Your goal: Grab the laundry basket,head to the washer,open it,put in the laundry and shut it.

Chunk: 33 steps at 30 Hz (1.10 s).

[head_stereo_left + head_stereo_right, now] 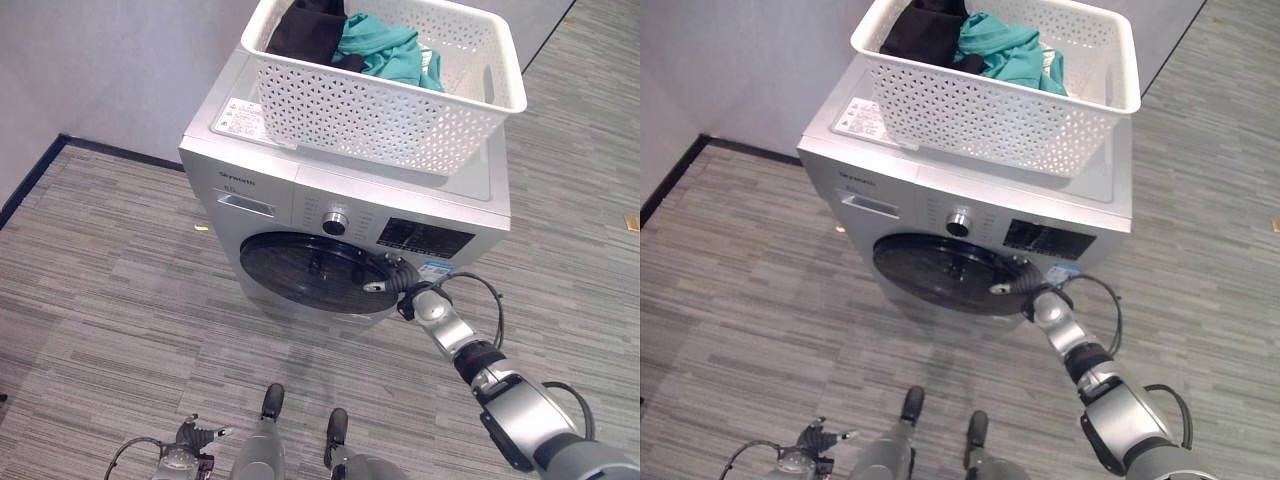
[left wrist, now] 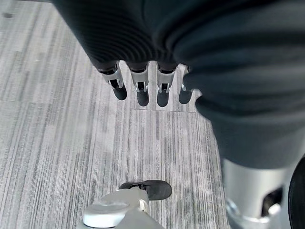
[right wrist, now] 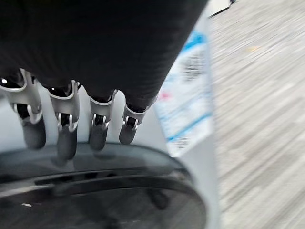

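In the upper middle of the left eye view we see a silver front-loading washing machine [image 1: 300, 190] on a grey striped carpet floor [image 1: 100, 300]. On its top stands a white perforated laundry basket [image 1: 380, 110], which holds a black garment [image 1: 308, 30] toward the upper left and a teal garment [image 1: 385, 50] just beside it, both touching.

The round dark door [image 1: 310, 270] of the washer is closed against the front panel. Above it we see a silver control knob [image 1: 335, 222] and a dark display panel [image 1: 425, 238], and a blue and white sticker [image 1: 435, 270] is at the right of the door.

Our right hand [image 1: 400, 280] comes in from the lower right and is at the right rim of the door. In the right wrist view its fingers [image 3: 66, 138] are only slightly bent and reach down over the dark rim; we do not see them closed around anything.

Our left hand [image 1: 185, 450] is at the lower left edge of the frame, well apart from the washer. In the left wrist view its fingers [image 2: 143, 90] hang relaxed over the carpet and hold nothing.
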### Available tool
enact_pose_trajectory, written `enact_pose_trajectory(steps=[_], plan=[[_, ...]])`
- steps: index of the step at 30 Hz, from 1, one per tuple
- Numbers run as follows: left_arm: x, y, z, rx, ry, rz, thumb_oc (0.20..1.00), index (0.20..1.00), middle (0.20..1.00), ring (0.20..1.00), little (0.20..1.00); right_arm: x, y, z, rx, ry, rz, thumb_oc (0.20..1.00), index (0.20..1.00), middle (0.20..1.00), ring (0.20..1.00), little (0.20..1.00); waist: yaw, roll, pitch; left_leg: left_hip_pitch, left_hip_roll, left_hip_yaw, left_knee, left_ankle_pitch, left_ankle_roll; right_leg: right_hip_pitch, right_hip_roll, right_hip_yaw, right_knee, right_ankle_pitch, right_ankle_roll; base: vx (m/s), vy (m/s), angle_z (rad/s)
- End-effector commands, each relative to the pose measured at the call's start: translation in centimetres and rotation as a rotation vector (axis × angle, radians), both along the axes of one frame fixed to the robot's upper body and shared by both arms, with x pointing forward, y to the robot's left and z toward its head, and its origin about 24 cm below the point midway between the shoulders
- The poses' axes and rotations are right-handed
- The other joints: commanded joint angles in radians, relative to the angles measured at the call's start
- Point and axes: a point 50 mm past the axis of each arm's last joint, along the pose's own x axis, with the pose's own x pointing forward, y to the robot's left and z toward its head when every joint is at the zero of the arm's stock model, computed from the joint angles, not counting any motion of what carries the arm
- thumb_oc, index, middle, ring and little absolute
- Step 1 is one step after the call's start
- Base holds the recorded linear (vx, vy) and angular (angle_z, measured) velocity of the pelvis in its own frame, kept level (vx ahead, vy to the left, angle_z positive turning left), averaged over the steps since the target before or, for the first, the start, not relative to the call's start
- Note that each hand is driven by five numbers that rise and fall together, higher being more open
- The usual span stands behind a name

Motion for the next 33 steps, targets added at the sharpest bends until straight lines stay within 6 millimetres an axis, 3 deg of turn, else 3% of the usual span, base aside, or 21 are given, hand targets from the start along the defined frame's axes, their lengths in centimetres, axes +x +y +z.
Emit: enact_pose_trajectory(steps=[1,6,8,15,25,26,33], plan=[[0.0,0.5,0.1,0.036,0.021,-0.015,1.000,1.000,1.000,1.000,1.000,2.0,-0.1,3.4,-0.027,-0.115,-0.002,1.000,1.000,1.000,1.000,1.000,-0.004,-0.057,-0.002,-0.010,-0.016,-0.004,0.001,-0.066,0.030,-0.015,-0.116,0.019,0.012,-0.009,0.084,-0.03,-0.019,-0.05],[-0.5,0.5,-0.2,0.039,0.049,-0.030,1.000,1.000,1.000,1.000,1.000,2.0,-1.7,2.2,-0.014,-0.044,-0.100,1.000,1.000,1.000,1.000,1.000,0.006,-0.038,0.007,-0.024,-0.013,-0.002,0.001,-0.057,0.028,-0.030,-0.113,0.023,0.007,-0.001,0.084,-0.03,-0.008,-0.09],[0.0,0.1,-0.1,0.035,0.030,-0.046,1.000,1.000,1.000,1.000,1.000,2.5,-1.9,2.9,-0.040,-0.062,-0.111,1.000,1.000,1.000,1.000,1.000,0.015,-0.018,0.020,-0.044,-0.016,-0.005,0.001,-0.047,0.026,-0.047,-0.115,0.023,0.002,0.007,0.085,-0.05,0.005,-0.01],[1.0,-1.2,0.0,0.014,-0.014,-0.084,1.000,1.000,1.000,1.000,1.000,3.4,-1.4,4.7,-0.065,-0.129,-0.090,1.000,1.000,1.000,1.000,1.000,0.027,0.002,0.032,-0.074,-0.019,-0.012,0.001,-0.035,0.024,-0.070,-0.118,0.019,-0.002,0.018,0.086,-0.01,0.001,0.00],[2.0,-1.7,0.2,0.014,-0.043,-0.108,1.000,1.000,1.000,1.000,1.000,3.5,-0.3,5.1,0.022,-0.162,-0.076,1.000,1.000,1.000,1.000,1.000,0.033,-0.007,0.034,-0.081,-0.025,-0.023,0.001,-0.036,0.025,-0.073,-0.119,0.013,-0.002,0.018,0.088,0.00,0.000,0.00],[2.1,-1.5,0.4,0.017,-0.050,-0.106,1.000,1.000,1.000,1.000,1.000,3.4,-0.1,5.0,0.084,-0.157,-0.078,1.000,1.000,1.000,1.000,1.000,0.037,-0.012,0.035,-0.083,-0.025,-0.025,0.001,-0.036,0.025,-0.073,-0.121,0.008,-0.002,0.018,0.089,0.00,0.000,0.00],[2.5,-1.3,0.6,0.015,-0.056,-0.125,1.000,1.000,1.000,1.000,1.000,3.1,0.4,4.0,0.081,-0.070,-0.017,1.000,1.000,1.000,1.000,1.000,0.058,-0.037,0.049,-0.094,-0.025,-0.039,0.001,-0.030,0.023,-0.078,-0.123,-0.007,-0.002,0.022,0.091,-0.01,-0.004,0.10]])
